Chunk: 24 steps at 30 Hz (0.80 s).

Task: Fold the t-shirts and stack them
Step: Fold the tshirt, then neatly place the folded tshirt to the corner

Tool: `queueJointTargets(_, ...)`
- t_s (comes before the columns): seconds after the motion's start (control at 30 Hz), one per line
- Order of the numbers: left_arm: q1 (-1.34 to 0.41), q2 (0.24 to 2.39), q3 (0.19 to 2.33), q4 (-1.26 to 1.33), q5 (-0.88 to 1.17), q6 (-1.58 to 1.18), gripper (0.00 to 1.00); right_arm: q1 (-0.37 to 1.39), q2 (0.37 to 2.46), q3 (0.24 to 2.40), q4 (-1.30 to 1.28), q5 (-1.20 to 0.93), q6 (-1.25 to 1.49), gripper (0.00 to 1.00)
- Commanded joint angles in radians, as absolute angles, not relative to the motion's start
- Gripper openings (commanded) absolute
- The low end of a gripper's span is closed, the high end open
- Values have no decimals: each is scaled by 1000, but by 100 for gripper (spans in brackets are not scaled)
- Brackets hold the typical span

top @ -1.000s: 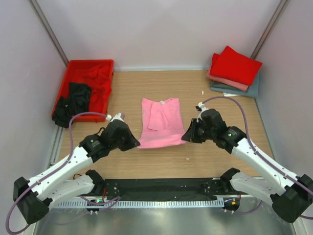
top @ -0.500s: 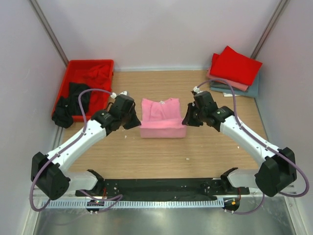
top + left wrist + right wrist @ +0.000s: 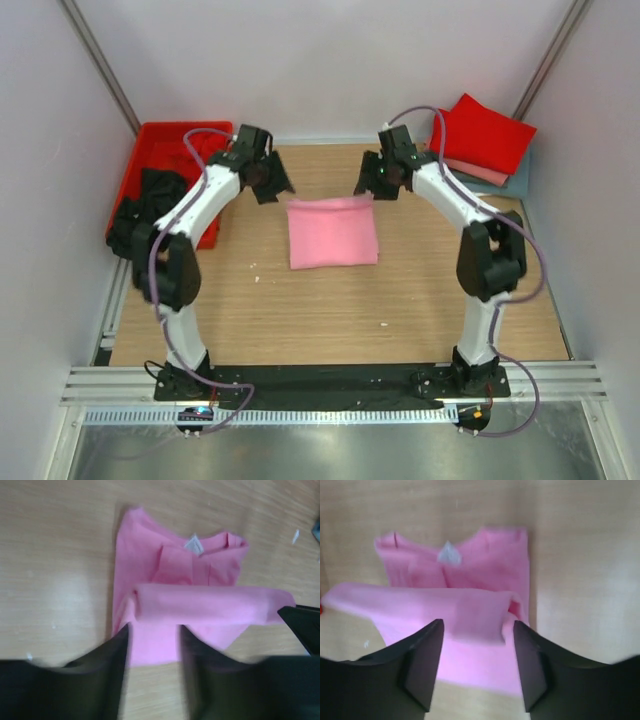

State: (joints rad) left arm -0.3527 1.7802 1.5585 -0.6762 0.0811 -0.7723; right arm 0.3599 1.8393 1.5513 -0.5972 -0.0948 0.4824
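A light pink t-shirt (image 3: 332, 232) lies folded into a rough square in the middle of the wooden table. My left gripper (image 3: 268, 185) hovers at its far left corner and my right gripper (image 3: 372, 183) at its far right corner. Both are open and hold nothing. In the left wrist view the pink shirt (image 3: 190, 605) spreads beyond my dark fingers (image 3: 112, 665), a folded band across it. The right wrist view has the same shirt (image 3: 460, 610) beyond the open gripper (image 3: 479, 630). Folded red (image 3: 482, 132), salmon (image 3: 470, 170) and grey-blue (image 3: 510, 183) t-shirts are stacked at the back right.
A red plastic tray (image 3: 190, 126) stands at the back left with a crumpled red shirt (image 3: 205, 150) and a black shirt (image 3: 150, 200) that spills over its near edge. Pale walls close in on three sides. Both arms stretch far across the table.
Both grippers carried the pink shirt's near hem to its far edge, folding it in half. They then opened and let the cloth go.
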Motion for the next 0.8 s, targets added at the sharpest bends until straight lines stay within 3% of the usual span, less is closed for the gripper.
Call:
queueJointTargets(0.0,-295,2091,1869,-766,202,-677,61,304,2100,1879,-635,-67,450,69)
queueJointTargets(0.07,-284,2233,2156,-907,224,-657,62,287,2189,2021,-742,-49,466,80)
queueJointTargets(0.13,-285,2302,2256,-983,235,-627,63,284,2186,2083,-770,-34,480,80)
queueJointTargets(0.3,-284,2123,2039,-809,224,-634,67,296,1946,1754,-588,-21,492,82)
queueJointTargets(0.47,-298,1938,1827,-761,169,-627,66,305,1754,1499,-442,-138,477,80)
queueJointTargets(0.67,-350,1737,1613,-747,120,-598,63,307,1781,1410,-333,-382,479,74)
queueJointTargets(0.77,-368,1648,1497,-742,88,-581,64,304,1766,1362,-341,-301,451,80)
